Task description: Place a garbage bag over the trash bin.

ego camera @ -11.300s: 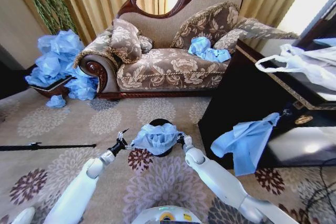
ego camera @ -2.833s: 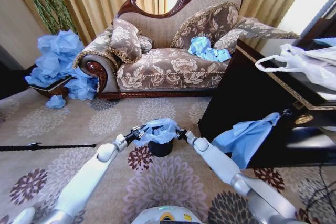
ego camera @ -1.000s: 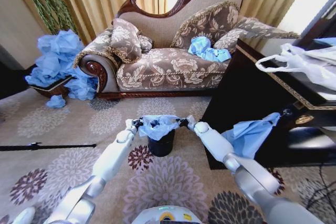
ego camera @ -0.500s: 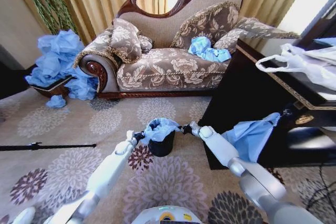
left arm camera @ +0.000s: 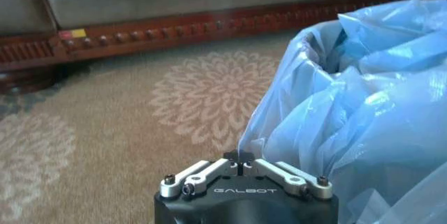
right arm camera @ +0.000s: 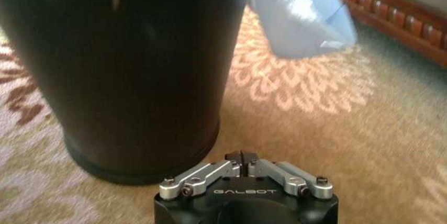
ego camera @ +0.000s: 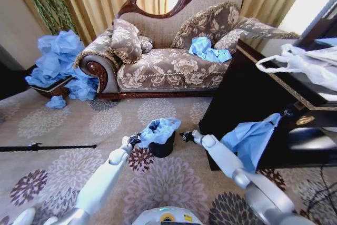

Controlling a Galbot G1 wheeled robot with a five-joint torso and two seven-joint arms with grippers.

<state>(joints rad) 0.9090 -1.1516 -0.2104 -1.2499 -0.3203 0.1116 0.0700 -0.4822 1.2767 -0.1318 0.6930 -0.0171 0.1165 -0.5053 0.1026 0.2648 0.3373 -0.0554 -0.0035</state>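
Observation:
The small black trash bin (ego camera: 163, 148) stands on the patterned carpet in front of me. The crinkly light-blue garbage bag (ego camera: 159, 129) lies draped over its rim and bunches on top. My left gripper (ego camera: 135, 140) sits low at the bin's left side. In the left wrist view it (left arm camera: 239, 162) is shut, pinching the lower edge of the garbage bag (left arm camera: 363, 114). My right gripper (ego camera: 186, 136) hangs just right of the bin, apart from the bag. The right wrist view shows this gripper (right arm camera: 240, 160) shut on nothing, facing the bin's bare wall (right arm camera: 125, 67), with a corner of the bag (right arm camera: 297, 14) hanging above.
A carved sofa (ego camera: 168, 69) stands behind the bin, with another blue bag (ego camera: 208, 50) on its seat. A dark cabinet (ego camera: 247, 98) at the right carries a hanging blue bag (ego camera: 247, 138) and a white bag (ego camera: 310, 64). A heap of blue bags (ego camera: 58, 61) is far left. A black rod (ego camera: 47, 146) lies on the carpet.
Both grippers have dropped from rim height to beside the bin and drawn back toward me. The bag now sits on the bin, and the right gripper no longer holds it.

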